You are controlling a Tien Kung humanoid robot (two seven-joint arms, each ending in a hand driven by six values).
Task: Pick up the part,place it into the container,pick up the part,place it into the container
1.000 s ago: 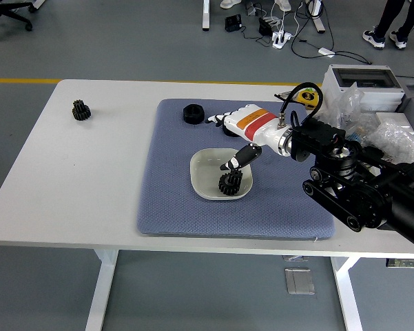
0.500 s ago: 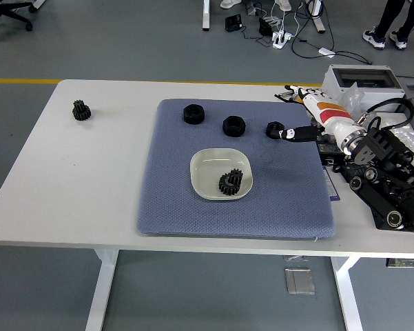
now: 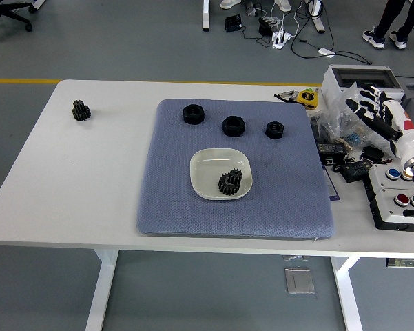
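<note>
One gear [image 3: 230,182] in dish [image 3: 205,165]; right robot hand [image 3: 380,110] empty, fingers spread.

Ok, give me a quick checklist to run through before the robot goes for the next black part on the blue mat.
1. First black gear in the white square dish: ok, it lies inside the rim.
2. Room left in the dish: ok, bare space beside the gear.
3. Next parts reachable on the blue-grey padded mat: ok, three black nuts sit apart in a row beyond the dish.
4. Right hand free: ok, fingers spread, holding nothing, over the clutter at the table's right end.
5. Left hand: cannot tell, out of view.
6. Stray small black gear off the mat, far left: not ok for the right hand.
</note>
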